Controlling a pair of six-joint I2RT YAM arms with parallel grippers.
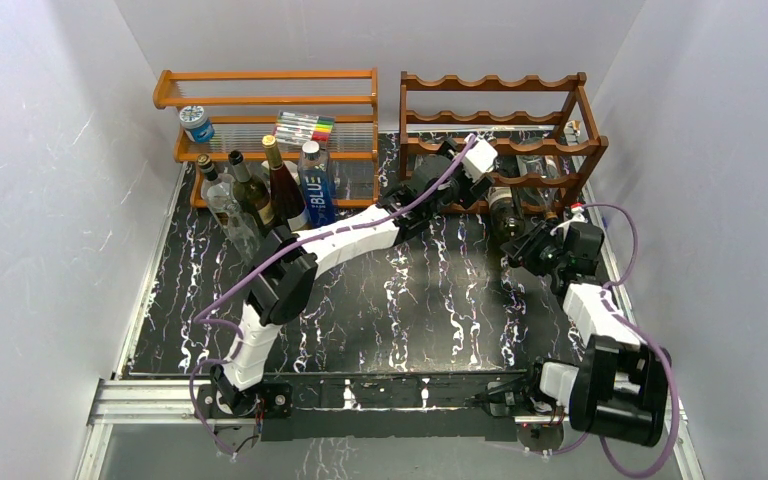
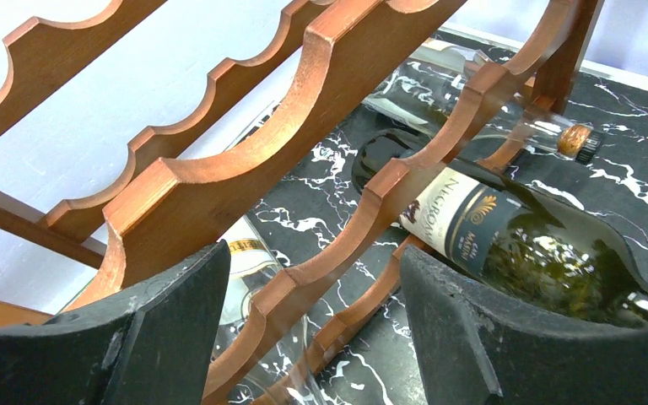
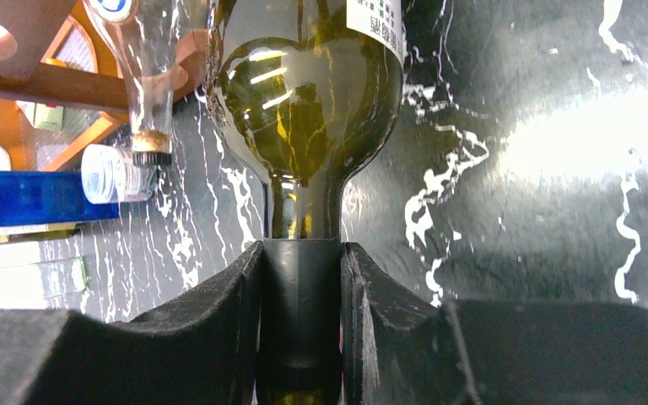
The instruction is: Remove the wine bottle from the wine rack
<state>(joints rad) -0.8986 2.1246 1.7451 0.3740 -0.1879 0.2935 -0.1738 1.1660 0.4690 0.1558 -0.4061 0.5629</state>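
Observation:
The dark reddish-brown wine rack (image 1: pixel 500 130) stands at the back right. A green wine bottle (image 1: pixel 505 212) lies in its bottom tier, neck toward me. My right gripper (image 1: pixel 522 248) is shut on the black-capped neck (image 3: pixel 301 295) of this bottle (image 3: pixel 304 101). My left gripper (image 1: pixel 472 185) is open at the rack's lower left front. In the left wrist view its fingers (image 2: pixel 160 329) stand either side of a scalloped rail (image 2: pixel 337 245), not touching it. The green bottle's labelled body (image 2: pixel 515 245) lies just beyond the rail.
Clear corked bottles (image 2: pixel 506 126) (image 3: pixel 148 93) also lie in the rack's lower tier. A lighter orange shelf (image 1: pixel 270 100) at the back left holds a can (image 1: pixel 197 123) and markers (image 1: pixel 305 128). Several upright bottles (image 1: pixel 260 190) stand before it. White walls close both sides.

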